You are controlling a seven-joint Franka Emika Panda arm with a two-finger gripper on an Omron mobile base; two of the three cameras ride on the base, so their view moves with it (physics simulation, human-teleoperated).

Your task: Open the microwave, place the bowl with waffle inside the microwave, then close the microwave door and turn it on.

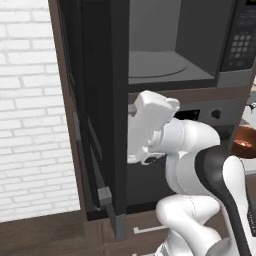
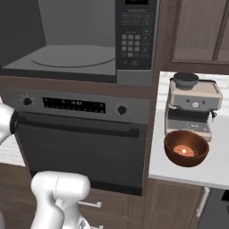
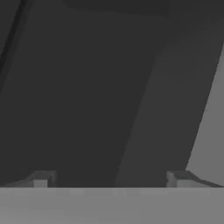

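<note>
The microwave (image 1: 165, 60) stands open, its grey cavity and round turntable (image 2: 74, 56) bare. The microwave door (image 1: 100, 100) is swung out to the left, its edge toward the camera. My gripper (image 1: 131, 109) is level with the strip below the cavity, right against the door's inner side. In the hand view my gripper (image 3: 109, 179) is open, its fingertips (image 3: 41, 179) wide apart with nothing between them, facing the dark door panel. The reddish-brown bowl (image 2: 185, 147) with the waffle (image 2: 183, 150) sits on the counter to the right, far from the gripper.
Below the microwave is a grey oven (image 2: 85, 134) with knobs and a horizontal handle. A coffee machine (image 2: 192, 105) stands behind the bowl on the white counter (image 2: 219, 170). The keypad (image 2: 134, 40) is right of the cavity. A white brick wall (image 1: 30, 110) lies left.
</note>
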